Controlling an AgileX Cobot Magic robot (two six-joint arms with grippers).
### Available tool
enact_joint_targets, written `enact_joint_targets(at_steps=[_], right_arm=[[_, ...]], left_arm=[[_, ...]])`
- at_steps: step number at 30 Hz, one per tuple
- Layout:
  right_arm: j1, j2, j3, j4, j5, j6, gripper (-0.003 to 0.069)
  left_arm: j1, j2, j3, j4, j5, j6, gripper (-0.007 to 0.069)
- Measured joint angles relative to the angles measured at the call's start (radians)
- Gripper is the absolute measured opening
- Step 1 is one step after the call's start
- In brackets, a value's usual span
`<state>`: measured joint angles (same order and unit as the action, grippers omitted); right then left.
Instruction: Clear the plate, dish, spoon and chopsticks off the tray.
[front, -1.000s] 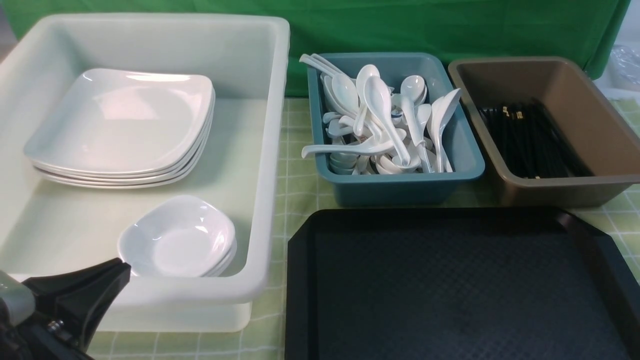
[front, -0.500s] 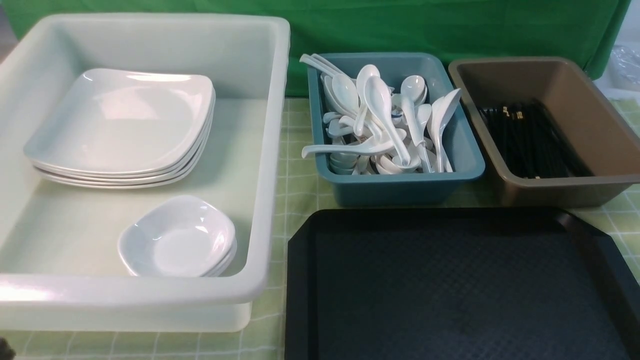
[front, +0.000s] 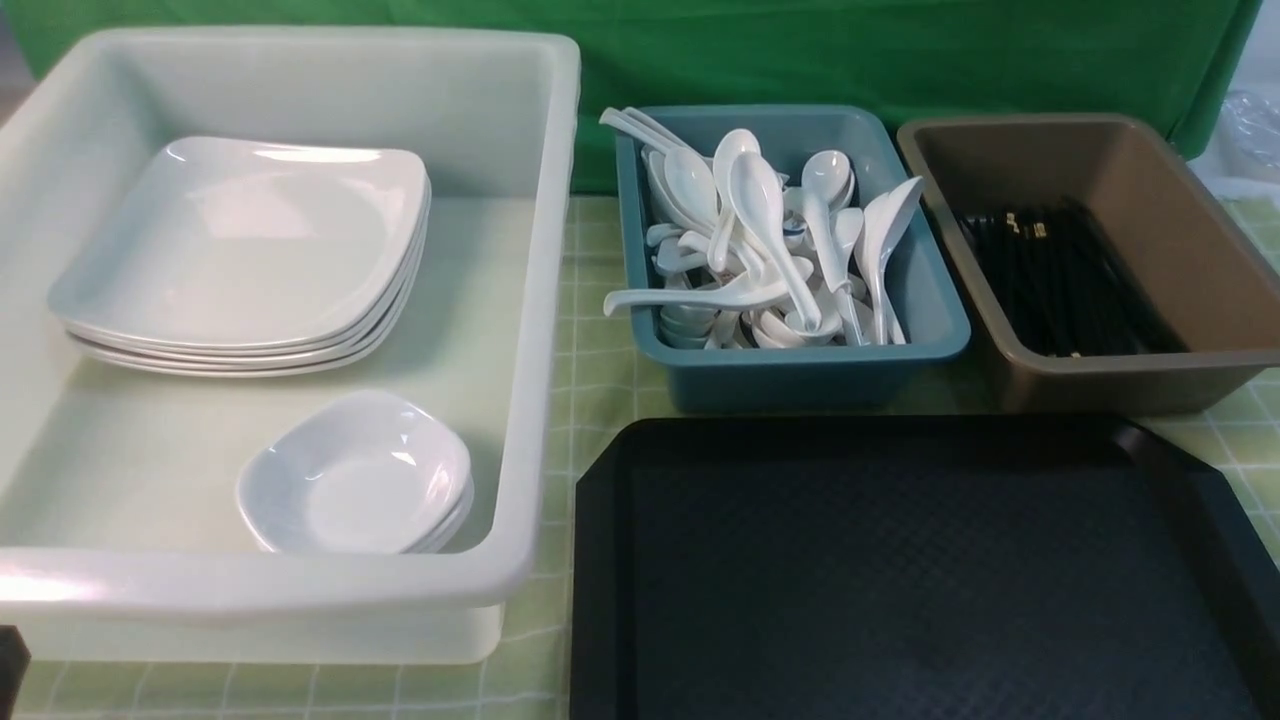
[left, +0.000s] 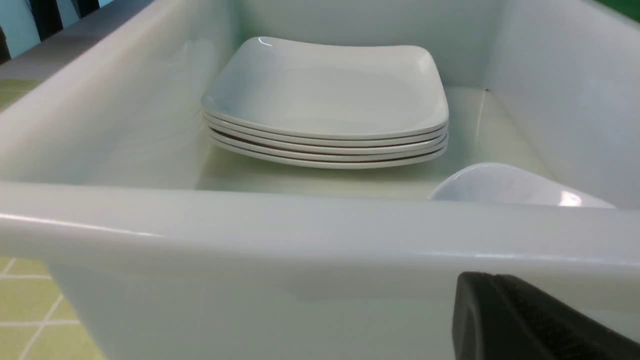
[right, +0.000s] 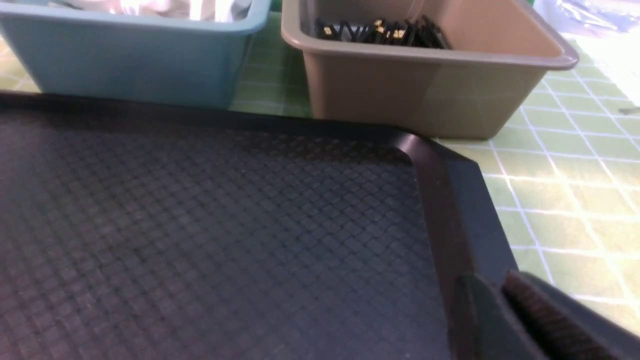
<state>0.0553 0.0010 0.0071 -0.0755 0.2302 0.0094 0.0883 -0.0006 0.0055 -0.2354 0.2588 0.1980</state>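
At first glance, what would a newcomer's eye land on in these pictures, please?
Probably the bare black tray in front, nothing on its floor. Behind it, a teal tub heaped with white soup spoons; to its left, a white tub holding stacked square plates and small dishes.

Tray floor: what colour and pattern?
Black tray with a fine woven diamond texture, clearest in the right wrist view.
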Motion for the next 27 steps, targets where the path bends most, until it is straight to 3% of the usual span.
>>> enact_joint_targets(at_steps=[27], right_arm=[[0.0,0.0,0.0,0.0,-0.001,0.0,0.0168]], left_arm=[[0.0,0.0,0.0,-0.017,-0.021,0.003,0.001]])
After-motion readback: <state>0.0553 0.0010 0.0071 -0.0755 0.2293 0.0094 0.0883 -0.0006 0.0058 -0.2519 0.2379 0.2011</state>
